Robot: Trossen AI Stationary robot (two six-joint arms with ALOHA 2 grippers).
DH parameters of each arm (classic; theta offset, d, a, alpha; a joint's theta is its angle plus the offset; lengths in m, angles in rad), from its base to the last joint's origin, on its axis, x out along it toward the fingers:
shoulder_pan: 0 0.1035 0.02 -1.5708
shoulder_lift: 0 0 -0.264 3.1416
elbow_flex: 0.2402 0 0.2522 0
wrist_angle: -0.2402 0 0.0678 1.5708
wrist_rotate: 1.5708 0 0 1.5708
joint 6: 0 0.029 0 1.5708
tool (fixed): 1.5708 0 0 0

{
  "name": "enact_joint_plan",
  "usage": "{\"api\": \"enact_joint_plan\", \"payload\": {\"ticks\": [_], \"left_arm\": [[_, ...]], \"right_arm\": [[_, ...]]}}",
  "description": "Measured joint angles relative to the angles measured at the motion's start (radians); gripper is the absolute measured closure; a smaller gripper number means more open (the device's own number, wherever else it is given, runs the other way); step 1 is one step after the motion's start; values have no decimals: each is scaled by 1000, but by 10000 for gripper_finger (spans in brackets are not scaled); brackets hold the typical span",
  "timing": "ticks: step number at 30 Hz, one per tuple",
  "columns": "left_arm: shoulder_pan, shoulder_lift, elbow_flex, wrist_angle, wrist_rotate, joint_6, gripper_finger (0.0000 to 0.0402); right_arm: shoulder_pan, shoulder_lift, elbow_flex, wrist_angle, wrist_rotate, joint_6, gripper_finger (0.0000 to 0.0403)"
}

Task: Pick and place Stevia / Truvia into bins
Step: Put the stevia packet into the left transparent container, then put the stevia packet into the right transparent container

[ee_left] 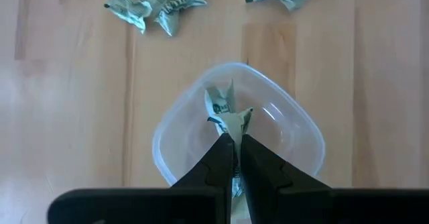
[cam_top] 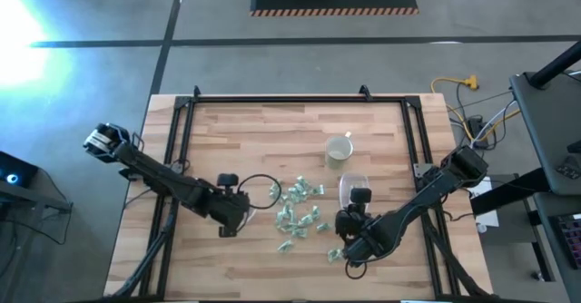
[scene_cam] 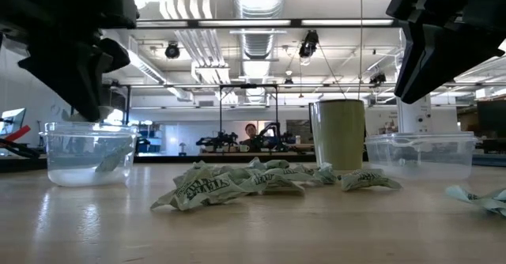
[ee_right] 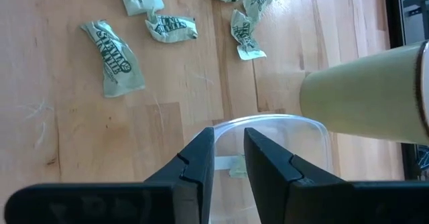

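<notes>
Pale green and white Stevia packets [cam_top: 300, 214] lie scattered mid-table, and they form a crumpled heap [scene_cam: 237, 185] in the low view. My left gripper [ee_left: 236, 138] is over the round clear bin [ee_left: 295, 143] [cam_top: 259, 191], shut on one packet [ee_left: 224, 106]. My right gripper [ee_right: 229, 133] [cam_top: 349, 217] is over the rounded-rectangular clear bin [ee_right: 305, 137] [cam_top: 352, 187]. Its fingers are open with a narrow gap and hold nothing. One packet [ee_right: 234, 167] lies flat on that bin's floor. My left gripper pinches a crumpled packet between its two fingertips [ee_left: 258, 158], coming from above and pointing down into the round bin. The packet's free end [ee_left: 220, 102] sticks out past the tips, over the bin's floor. Whether it touches the floor cannot be told.
A pale cream mug [cam_top: 339, 149] [ee_right: 362, 96] stands just beyond the rectangular bin. One stray packet [cam_top: 334, 253] lies near the right gripper toward the near edge. Bare wood [cam_top: 254, 140] spreads over the far left of the table. A person shows in the room behind [scene_cam: 251, 131].
</notes>
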Motion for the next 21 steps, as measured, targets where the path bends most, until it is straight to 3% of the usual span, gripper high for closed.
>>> {"api": "enact_joint_plan", "payload": {"ticks": [12,21], "left_arm": [[0,9,0,7,-58,-1,390],[0,10,-1,12,-59,-16,321]], "right_arm": [[0,0,0,5,-1,2,330],[0,0,0,36,-2,2,330]]}}
